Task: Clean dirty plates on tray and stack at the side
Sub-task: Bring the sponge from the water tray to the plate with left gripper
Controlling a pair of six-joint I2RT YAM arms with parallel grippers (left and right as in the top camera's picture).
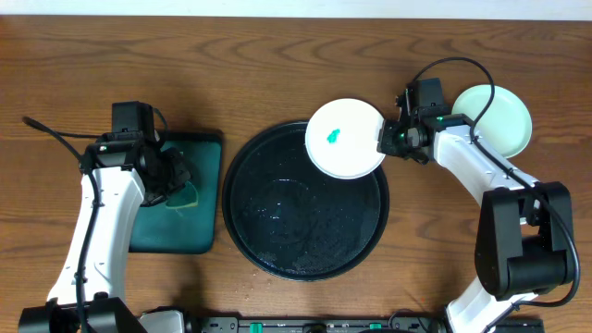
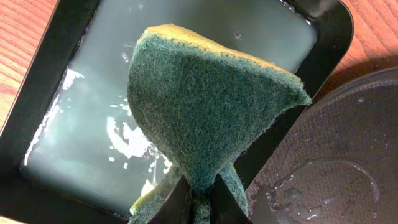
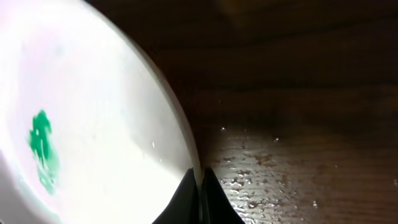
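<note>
Closest in, the left wrist view shows the left gripper (image 2: 199, 194) clenched on the middle of a sponge (image 2: 211, 106). The sponge is folded upward, with its dark green scouring face toward the camera and a thin yellow edge along the top. It hangs above a teal tray (image 2: 38, 93) holding shallow, cloudy water (image 2: 186, 37). At the right edge of that view lies part of the black tray (image 2: 339, 143), wet and beaded with droplets.

In the right wrist view, the right gripper (image 3: 200, 186) pinches the rim of the white plate (image 3: 106, 112), its fingers closed on the edge. The green smear (image 3: 42, 149) sits near the plate's centre, unwiped. Behind the plate is the wooden table (image 3: 298, 93), spotted with moisture.

From overhead, the two arms stand well apart. The sponge is over the teal tray at the left. The white plate is held over the upper right rim of the black tray, apparently raised off it, though the lift cannot be confirmed. The rest of the black tray is bare and wet. Farther right, beyond the right gripper, a mint-green plate (image 1: 499, 120) rests on the table with no smear showing. Whether a second plate lies under it cannot be told.

The step in hand appears to be wiping the last dirty plate. The next move calls for bringing sponge and plate together over the black tray. The sponge must press on the smear while the rim grip holds the plate against the push.
</note>
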